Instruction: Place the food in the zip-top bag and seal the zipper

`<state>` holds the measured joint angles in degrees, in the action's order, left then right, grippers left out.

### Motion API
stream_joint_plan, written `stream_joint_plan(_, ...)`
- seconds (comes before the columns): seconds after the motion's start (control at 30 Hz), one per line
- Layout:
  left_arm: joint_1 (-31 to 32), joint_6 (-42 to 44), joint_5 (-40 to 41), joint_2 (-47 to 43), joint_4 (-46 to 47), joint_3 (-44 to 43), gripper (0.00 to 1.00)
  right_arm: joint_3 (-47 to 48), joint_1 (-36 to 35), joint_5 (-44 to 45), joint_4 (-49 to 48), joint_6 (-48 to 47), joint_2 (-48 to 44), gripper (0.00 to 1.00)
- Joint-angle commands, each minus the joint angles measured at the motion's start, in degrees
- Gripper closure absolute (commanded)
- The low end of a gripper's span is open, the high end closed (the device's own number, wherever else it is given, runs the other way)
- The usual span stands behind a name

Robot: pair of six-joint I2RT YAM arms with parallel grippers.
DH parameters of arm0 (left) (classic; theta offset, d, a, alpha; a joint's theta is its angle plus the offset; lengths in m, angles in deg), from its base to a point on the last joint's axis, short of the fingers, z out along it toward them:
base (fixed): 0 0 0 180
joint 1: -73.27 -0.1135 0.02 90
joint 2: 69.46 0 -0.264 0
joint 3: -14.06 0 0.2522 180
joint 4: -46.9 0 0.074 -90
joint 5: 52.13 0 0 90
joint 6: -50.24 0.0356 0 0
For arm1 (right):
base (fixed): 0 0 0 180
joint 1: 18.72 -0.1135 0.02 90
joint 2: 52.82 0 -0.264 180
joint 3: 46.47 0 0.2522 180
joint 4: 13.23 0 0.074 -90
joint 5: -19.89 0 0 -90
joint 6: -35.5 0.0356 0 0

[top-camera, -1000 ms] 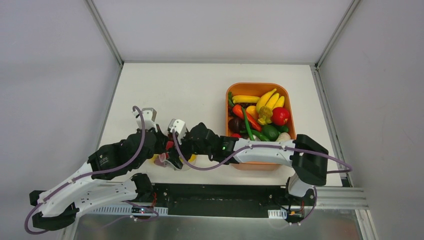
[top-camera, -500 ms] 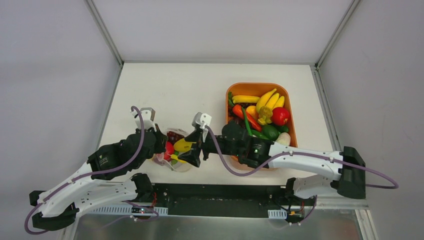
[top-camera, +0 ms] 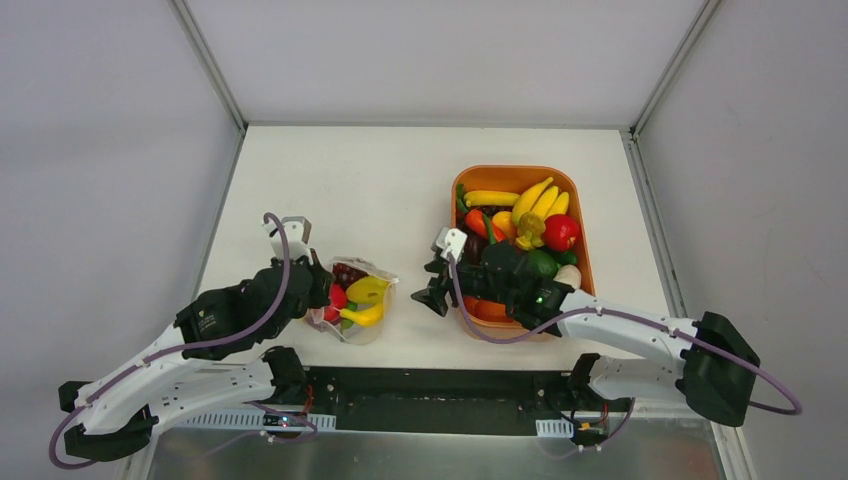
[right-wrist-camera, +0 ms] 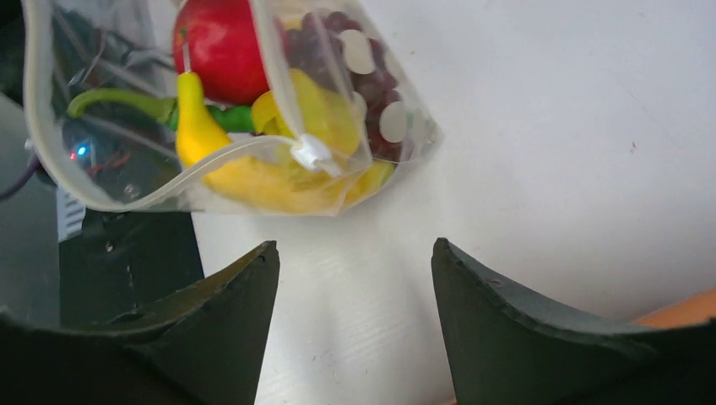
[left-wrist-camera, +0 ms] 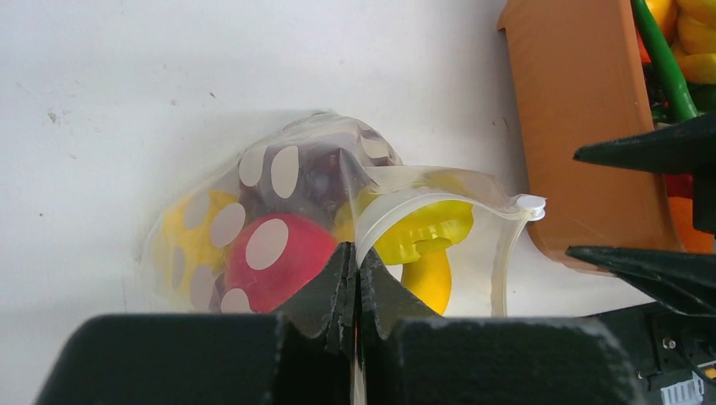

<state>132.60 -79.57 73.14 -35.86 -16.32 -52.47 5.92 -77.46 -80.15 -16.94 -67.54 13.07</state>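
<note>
A robotics lab test cell: a white tabletop (top-camera: 330, 180) boxed by plain grey panels (top-camera: 100, 150) at 9, 12 and 3 o'clock, aluminium framing (top-camera: 208, 63), and cabled robot arms (top-camera: 620, 322) bolted at 6 o'clock.

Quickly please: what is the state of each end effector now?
Left end effector: closed on the zip-top bag rim.
Right end effector: open, holding nothing.

The top camera is looking down over the white table (top-camera: 340, 190); both wrist cameras are sitting low and close, facing each other, sharing the clear white-dotted plastic bag (left-wrist-camera: 279, 173).
</note>
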Motion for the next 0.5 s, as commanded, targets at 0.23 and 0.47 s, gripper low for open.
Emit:
stream_joint_plan(0.23,0.6,3.4,2.0,-1.0,-2.5,-1.0,1.00,0.9,0.2,-8.7,-12.9,-16.4,11.7,0.32)
stream_joint_plan(0.47,0.6,3.2,3.0,-2.1,-3.7,-0.6,1.00,4.8,0.8,-10.5,-14.8,-24.4,18.7,0.32)
